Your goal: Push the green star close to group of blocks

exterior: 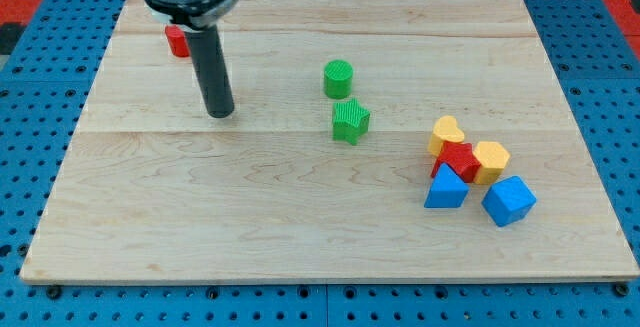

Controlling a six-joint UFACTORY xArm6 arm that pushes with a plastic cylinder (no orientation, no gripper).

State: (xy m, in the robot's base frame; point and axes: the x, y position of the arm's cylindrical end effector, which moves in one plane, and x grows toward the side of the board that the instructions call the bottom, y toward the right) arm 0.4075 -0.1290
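Note:
A green star lies near the middle of the wooden board. A green cylinder stands just above it, a small gap apart. My tip rests on the board well to the view's left of the green star. At the view's right is a group of blocks: a yellow heart-like block, a red block, a second yellow block, a blue triangle and a blue cube, packed close together.
A small red block lies at the view's top left, partly hidden behind the rod. Blue pegboard surrounds the board on all sides.

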